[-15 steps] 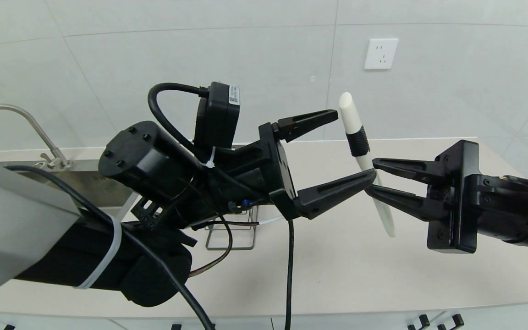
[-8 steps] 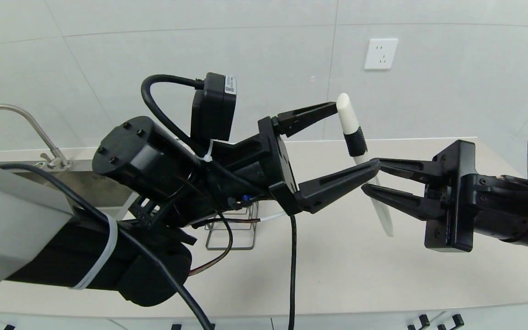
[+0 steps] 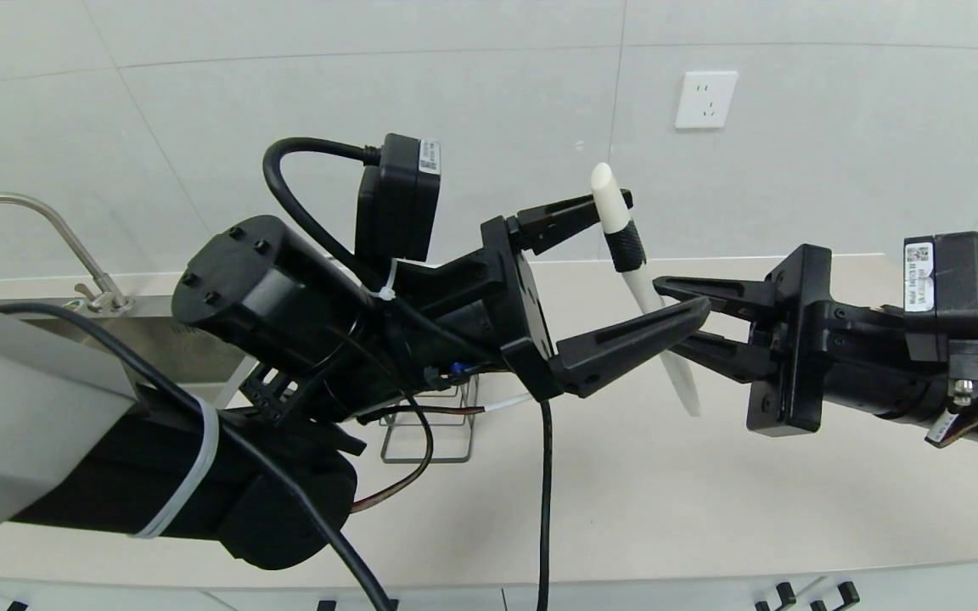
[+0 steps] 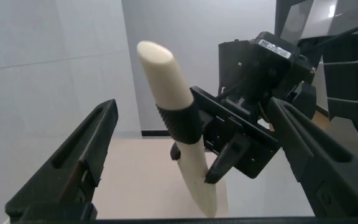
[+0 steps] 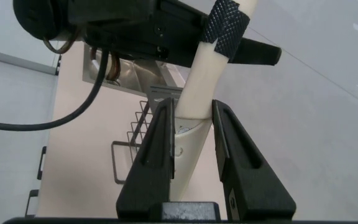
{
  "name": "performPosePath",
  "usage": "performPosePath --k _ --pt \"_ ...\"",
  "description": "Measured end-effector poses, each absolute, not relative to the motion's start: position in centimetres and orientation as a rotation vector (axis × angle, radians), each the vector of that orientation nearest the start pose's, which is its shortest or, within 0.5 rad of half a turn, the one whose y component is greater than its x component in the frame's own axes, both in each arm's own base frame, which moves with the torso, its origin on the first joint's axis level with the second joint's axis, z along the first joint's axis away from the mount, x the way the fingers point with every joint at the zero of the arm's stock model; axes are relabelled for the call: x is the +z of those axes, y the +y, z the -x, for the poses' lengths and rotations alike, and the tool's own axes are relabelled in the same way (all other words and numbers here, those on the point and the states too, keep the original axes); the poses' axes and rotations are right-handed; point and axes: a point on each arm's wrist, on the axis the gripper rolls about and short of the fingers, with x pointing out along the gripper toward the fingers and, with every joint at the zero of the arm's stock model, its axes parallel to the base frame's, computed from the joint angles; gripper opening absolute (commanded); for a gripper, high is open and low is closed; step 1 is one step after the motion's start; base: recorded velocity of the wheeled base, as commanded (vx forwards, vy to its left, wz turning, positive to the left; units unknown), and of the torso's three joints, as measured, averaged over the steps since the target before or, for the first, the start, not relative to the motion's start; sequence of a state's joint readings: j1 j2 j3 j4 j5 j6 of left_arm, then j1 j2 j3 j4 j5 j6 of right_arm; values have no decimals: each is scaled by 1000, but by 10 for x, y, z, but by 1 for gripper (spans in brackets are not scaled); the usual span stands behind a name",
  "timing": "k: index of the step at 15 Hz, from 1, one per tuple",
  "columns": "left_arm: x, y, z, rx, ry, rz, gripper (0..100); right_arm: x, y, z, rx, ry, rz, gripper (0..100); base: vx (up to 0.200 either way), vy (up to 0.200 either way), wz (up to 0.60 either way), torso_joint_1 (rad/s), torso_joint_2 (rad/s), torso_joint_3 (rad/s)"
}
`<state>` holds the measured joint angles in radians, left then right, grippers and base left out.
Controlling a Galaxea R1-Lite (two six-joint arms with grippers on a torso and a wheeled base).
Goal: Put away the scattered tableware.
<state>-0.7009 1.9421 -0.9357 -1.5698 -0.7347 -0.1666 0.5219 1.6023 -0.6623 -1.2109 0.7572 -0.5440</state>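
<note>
Right gripper (image 3: 669, 312): fingers closed on the lower shaft of the cream-white tapered utensil with a black knurled band (image 3: 625, 246). It is held in mid-air above the beige desk (image 3: 625, 501), centre-right of the head view, rounded end up and leaning toward upper left. The right wrist view shows both fingers pressed against the shaft below the band.

Left gripper (image 3: 667, 255): fingers spread wide. The left wrist view shows a gap on either side of the utensil.

Change over the last second: the right arm has carried the utensil leftward in frame. It stood just right of the left fingertips and now stands between them, with the band just below the upper finger. The left gripper rose slightly at first, then held, spread unchanged.

Reading: this looks like a hand-over, right to left. The utensil is now inside the left span, so closing near the band seems next, with the right releasing only afterwards. The grey wire rack (image 3: 425, 424) on the desk, lower centre behind the left arm, is a possible destination, but that is a guess.
</note>
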Motion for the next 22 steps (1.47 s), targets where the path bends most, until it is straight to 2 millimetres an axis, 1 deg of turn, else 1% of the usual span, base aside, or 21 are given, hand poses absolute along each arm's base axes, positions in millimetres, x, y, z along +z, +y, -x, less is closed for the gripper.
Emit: performPosePath --k 5,6,10,12,13,16,19,22 --pt "224 -236 -256 -1443 -495 123 100 229 148 -226 1161 -629 498 0 0 0 0 0 0 0" --pt "224 -236 -256 -1443 -494 123 0 229 148 -226 1161 -629 498 0 0 0 0 0 0 0" --pt "224 -236 -256 -1440 -495 122 0 230 148 -226 1162 -632 500 0 0 0 0 0 0 0" --pt "224 -236 -256 -1440 -500 122 0 235 149 -228 1155 -651 501 0 0 0 0 0 0 0" --pt "224 -236 -256 -1440 -499 122 0 237 150 -229 1153 -657 500 100 0 0 0 0 0 0" --pt "224 -236 -256 -1444 -493 121 0 239 150 -231 1145 -664 500 100 0 0 0 0 0 0" --pt "223 -235 -256 -1429 -496 121 0 234 149 -230 1149 -652 508 100 0 0 0 0 0 0" --pt "224 -233 -259 -1367 -496 140 0 229 138 -224 1132 -623 515 100 0 0 0 0 0 0"
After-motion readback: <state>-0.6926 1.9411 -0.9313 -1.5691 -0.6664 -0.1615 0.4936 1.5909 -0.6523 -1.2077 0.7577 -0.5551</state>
